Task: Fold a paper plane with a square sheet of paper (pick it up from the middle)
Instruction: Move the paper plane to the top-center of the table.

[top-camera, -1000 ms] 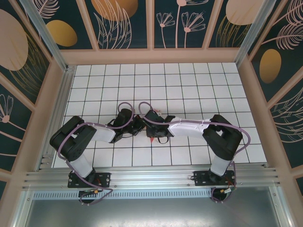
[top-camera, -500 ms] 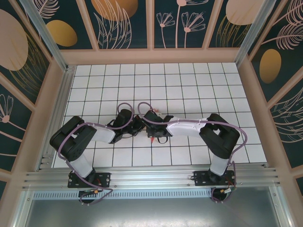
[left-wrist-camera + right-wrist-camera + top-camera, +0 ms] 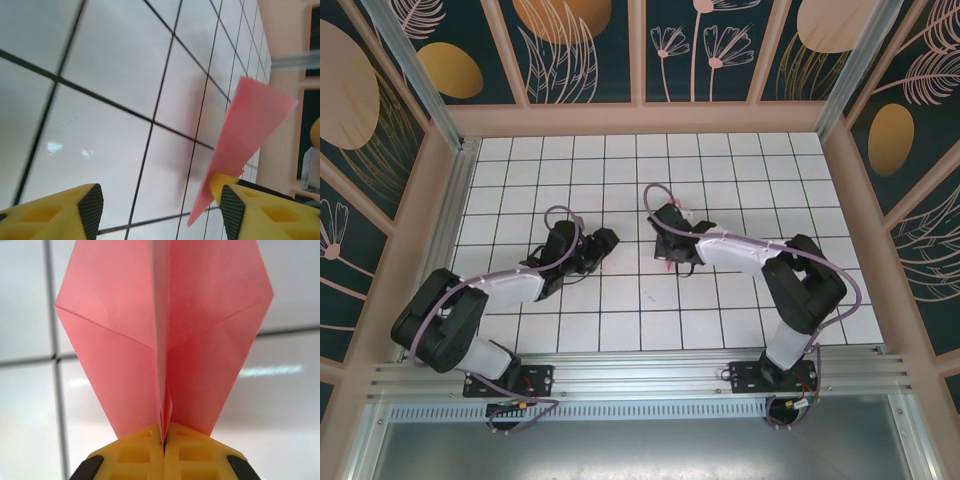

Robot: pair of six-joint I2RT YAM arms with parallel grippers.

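Paper plane: judged v. light, thin and floppy at the wing edges. It's stiffer along the centre ridge, where the layers stack, and it looks easy to crush or mis-crease, so a gentle squeeze only. The smooth sheet prob. slides between pads if the grip is slack. Best hold is the ridge, low down near the keel, not the loose wings; a wing grab would likely bend it.

Looks: plain pink-red, no marks. In the right wrist view it's a kite-like outline w/ two diagonal creases meeting at a sharp centre fold. In the left wrist view it shows as a narrow pointed wedge.

Where: pinched in the right pincer, around mid-grid and a bit right of centre on the white tiled surface. It stands edge-on above the tiles; can't tell whether its lower tip touches them.

Right pincer: clamped tight, yellow fingers pressed together on the ridge w/ both wings fanning out past them.

Left pincer: spread wide w/ nothing between its fingers, only tiles. In the top view it sits apart from the right one, to its left.
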